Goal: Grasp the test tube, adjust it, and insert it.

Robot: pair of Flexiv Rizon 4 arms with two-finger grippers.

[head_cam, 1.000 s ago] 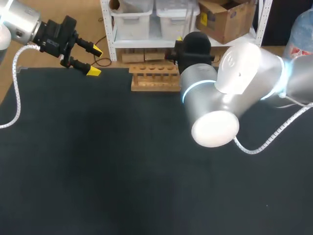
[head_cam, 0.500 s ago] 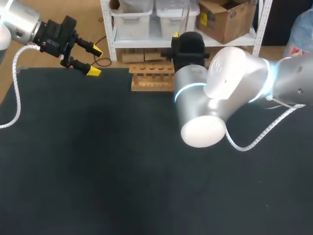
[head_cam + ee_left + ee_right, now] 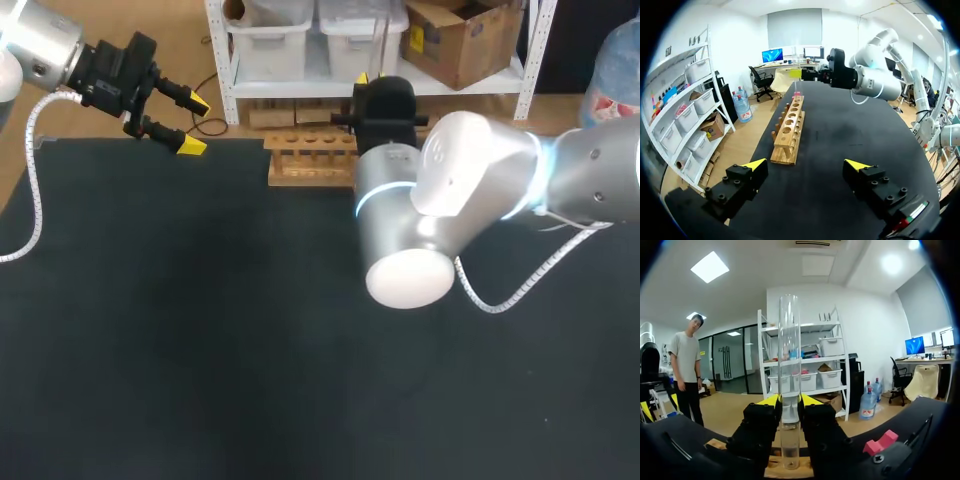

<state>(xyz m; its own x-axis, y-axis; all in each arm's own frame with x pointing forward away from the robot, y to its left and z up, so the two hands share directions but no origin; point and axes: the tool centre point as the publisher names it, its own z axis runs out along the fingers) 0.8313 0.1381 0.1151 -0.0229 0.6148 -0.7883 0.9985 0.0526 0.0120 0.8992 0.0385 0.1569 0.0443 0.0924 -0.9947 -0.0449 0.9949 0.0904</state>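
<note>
A clear glass test tube (image 3: 789, 365) stands upright between the yellow fingertips (image 3: 771, 400) of my right gripper (image 3: 789, 401), which is shut on its lower part. The tube's bottom end hangs just above the wooden rack (image 3: 781, 472). In the head view the rack (image 3: 308, 160) lies at the table's far edge, and my right gripper (image 3: 384, 95) hovers over its right end, hiding that end. My left gripper (image 3: 194, 124) is open and holds nothing, off to the rack's left near the far edge. Ahead of the left gripper (image 3: 806, 165), the rack (image 3: 789, 131) shows a row of holes.
A small pink piece (image 3: 796, 93) sits at the rack's far end, seen from the left wrist. The black table (image 3: 200, 330) stretches wide in front of the rack. My right arm's bulky elbow (image 3: 420, 230) hangs over the table's middle right.
My right arm has shifted a little to the left above the rack's right end, still holding the tube. The left arm has stayed put.
</note>
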